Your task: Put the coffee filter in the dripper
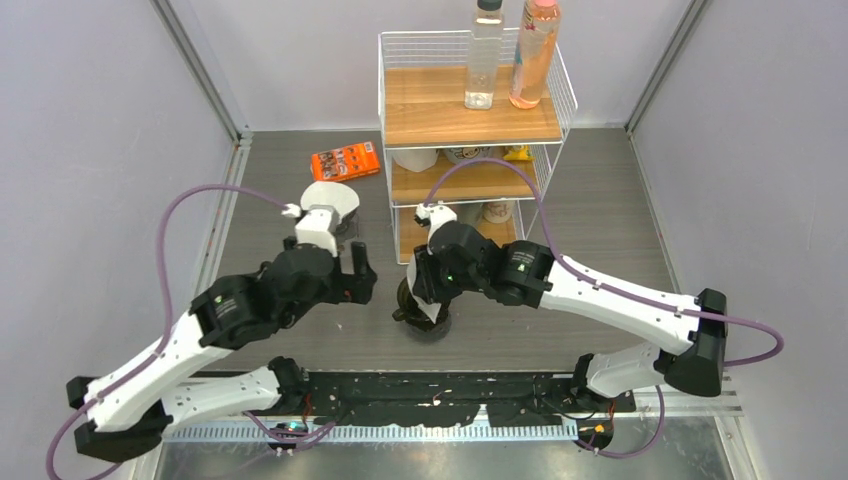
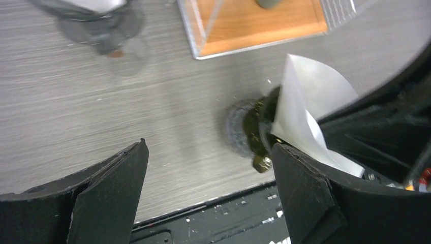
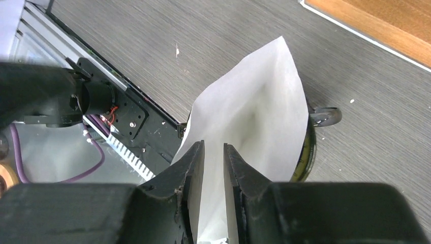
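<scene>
The white paper coffee filter (image 3: 264, 101) stands as an open cone in the dark, glassy dripper (image 3: 307, 152), which sits on the grey table near the front edge. My right gripper (image 3: 213, 152) is directly over the filter. Its jaws are a narrow gap apart, with white paper showing between them. In the top view the right gripper (image 1: 432, 298) covers part of the dripper (image 1: 425, 320). My left gripper (image 2: 208, 168) is open and empty, just left of the dripper (image 2: 249, 132) and filter (image 2: 310, 101). It also shows in the top view (image 1: 357, 275).
A wire rack with wooden shelves (image 1: 470, 120) stands at the back, with two bottles (image 1: 484, 55) on top. An orange packet (image 1: 345, 160) lies to its left. A glass holder with white filters (image 1: 330, 198) stands behind my left arm. The black base rail (image 1: 440, 395) runs along the front.
</scene>
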